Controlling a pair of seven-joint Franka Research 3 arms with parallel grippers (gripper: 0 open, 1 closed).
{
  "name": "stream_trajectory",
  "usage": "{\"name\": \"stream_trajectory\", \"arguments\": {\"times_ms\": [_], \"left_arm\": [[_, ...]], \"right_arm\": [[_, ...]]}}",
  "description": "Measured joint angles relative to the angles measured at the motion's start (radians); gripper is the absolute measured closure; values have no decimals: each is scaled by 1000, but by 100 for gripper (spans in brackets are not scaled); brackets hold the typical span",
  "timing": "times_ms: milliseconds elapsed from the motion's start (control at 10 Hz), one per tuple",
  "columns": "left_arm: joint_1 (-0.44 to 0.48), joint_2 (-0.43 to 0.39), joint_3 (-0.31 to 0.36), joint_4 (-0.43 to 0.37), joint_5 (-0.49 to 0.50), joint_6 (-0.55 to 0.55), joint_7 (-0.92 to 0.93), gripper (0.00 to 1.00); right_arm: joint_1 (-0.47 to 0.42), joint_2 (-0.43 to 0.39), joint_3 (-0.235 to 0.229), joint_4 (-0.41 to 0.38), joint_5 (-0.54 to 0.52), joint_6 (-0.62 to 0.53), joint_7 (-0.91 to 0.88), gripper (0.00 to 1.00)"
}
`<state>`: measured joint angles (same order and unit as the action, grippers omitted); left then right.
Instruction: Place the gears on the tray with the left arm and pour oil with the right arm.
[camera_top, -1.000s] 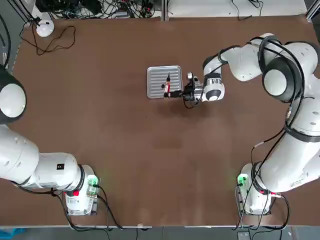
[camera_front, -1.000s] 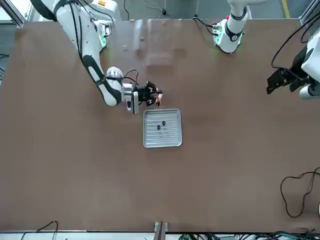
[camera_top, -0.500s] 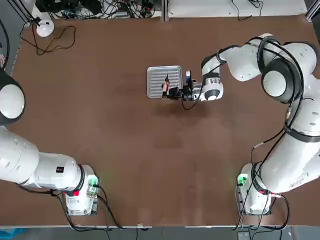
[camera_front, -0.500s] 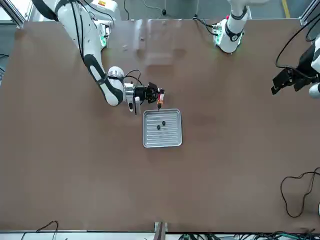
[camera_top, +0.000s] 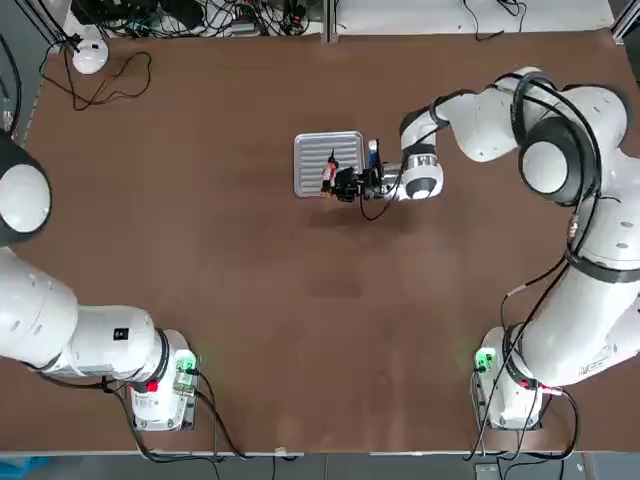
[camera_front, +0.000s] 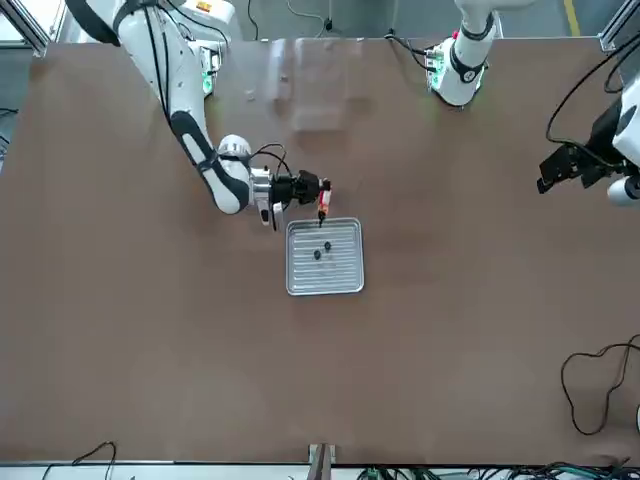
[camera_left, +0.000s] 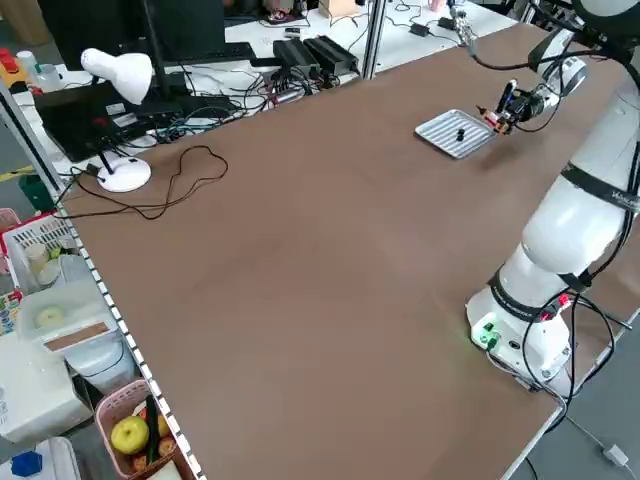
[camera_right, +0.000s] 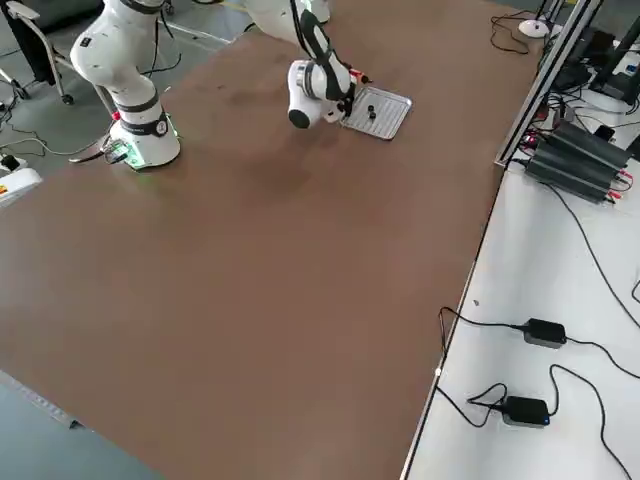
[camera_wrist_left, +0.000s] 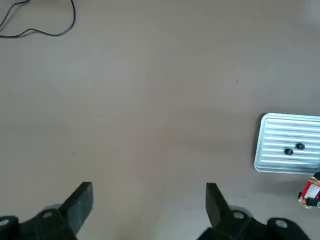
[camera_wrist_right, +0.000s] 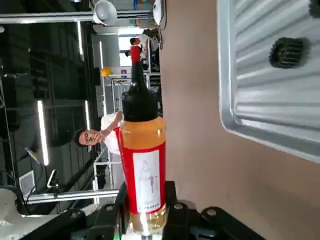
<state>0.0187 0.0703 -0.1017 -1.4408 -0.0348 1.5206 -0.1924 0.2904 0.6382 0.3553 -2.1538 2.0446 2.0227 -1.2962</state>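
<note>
The tray (camera_front: 325, 285) lies flat on the table (camera_top: 300, 330), and here comes the right arm (camera_top: 590, 130), reaching in beside it, bottle end at the tray's near edge as the robot sees it! The left arm (camera_top: 60, 320) waits well out to the robot's left, its gripper (camera_wrist_left: 149, 215) spread wide with nothing in it. The right gripper (camera_wrist_right: 146, 215) is clamped round the oil bottle (camera_wrist_right: 145, 165), and that's the nearer hand by far. Two gears (camera_front: 328, 246) (camera_front: 317, 255) sit apart on the ribs, already placed, it seems. Now the relation that matters: in the front view the bottle's long axis points tip-down and the gears lie beyond that tip, farther from the robot's base. Pouring looks next, so the tip must travel outward over them; fall short and oil could hit the rim.
</note>
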Motion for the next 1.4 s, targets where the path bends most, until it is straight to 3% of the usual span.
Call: {"name": "stream_trajectory", "arguments": {"times_ms": [1400], "left_arm": [[20,1,3,1,0,0,9,0]], "right_arm": [[0,54,-9,71,1,-39,569,69]]}}
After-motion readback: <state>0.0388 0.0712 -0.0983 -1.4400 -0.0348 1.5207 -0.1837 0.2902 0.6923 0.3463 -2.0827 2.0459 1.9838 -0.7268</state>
